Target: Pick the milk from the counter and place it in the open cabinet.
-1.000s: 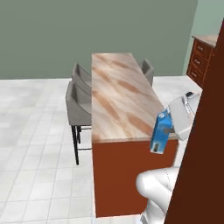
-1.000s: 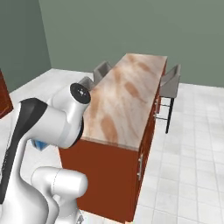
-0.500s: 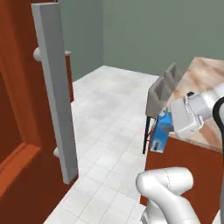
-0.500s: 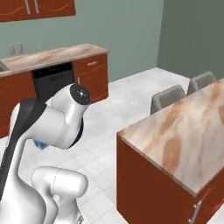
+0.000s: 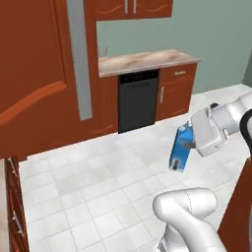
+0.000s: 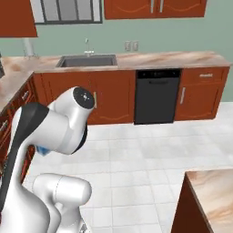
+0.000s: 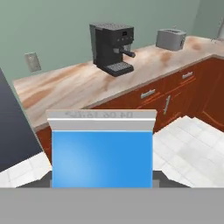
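Observation:
The milk (image 5: 180,149), a small blue carton with a paler top, hangs tilted in the air above the tiled floor, with my gripper (image 5: 188,145) shut on its upper part. In the hand view the milk (image 7: 101,155) stands right in front of the camera, its pale top edge uppermost. A sliver of the milk (image 6: 44,150) peeks out behind the arm in the right base view. One corner of the counter (image 6: 213,185), the marbled island slab on a red-brown base, shows at the lower right. The open cabinet's door shows close on the left in the left base view.
A dishwasher (image 5: 138,100) sits under a marbled worktop (image 5: 147,60) along the far wall, with a sink (image 6: 87,60) further along. A coffee machine (image 7: 111,43) and a toaster (image 7: 170,39) stand on a worktop. A tall red-brown panel (image 5: 32,74) with a grey strip rises close on the left.
The whole picture has swung: the base has turned away from the island toward the kitchen wall. The milk stays in my shut gripper, carried along.

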Robot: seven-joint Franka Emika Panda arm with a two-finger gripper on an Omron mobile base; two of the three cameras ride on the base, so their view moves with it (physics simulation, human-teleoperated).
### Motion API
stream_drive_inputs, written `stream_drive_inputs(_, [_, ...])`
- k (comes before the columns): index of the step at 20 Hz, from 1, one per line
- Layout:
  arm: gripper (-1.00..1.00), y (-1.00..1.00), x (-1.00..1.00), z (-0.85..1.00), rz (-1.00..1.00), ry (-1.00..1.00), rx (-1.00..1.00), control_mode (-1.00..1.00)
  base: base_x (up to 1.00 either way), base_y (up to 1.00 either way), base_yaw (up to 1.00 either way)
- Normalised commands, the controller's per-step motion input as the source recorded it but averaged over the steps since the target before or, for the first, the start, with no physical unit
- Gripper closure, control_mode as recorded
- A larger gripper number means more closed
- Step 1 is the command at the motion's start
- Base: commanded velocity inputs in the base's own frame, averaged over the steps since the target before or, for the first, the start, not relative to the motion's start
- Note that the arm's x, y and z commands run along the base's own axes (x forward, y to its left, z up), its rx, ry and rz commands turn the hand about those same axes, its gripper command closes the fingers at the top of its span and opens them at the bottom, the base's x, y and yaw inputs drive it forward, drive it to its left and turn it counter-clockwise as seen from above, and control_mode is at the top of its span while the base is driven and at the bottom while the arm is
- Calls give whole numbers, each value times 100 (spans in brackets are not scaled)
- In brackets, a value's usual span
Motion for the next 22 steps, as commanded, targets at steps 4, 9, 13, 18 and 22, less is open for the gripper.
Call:
stream_drive_inputs(4, [100,0,0,0,0,0,0,100,23,0,63])
stream_drive_inputs(9, [100,0,0,0,0,0,0,100,26,0,59])
stream_drive_inputs(13, [100,0,0,0,0,0,0,100,31,-2,51])
stream_drive_inputs(18, [100,0,0,0,0,0,0,100,55,-23,22])
stream_drive_inputs(22, [100,0,0,0,0,0,0,100,59,-31,10])
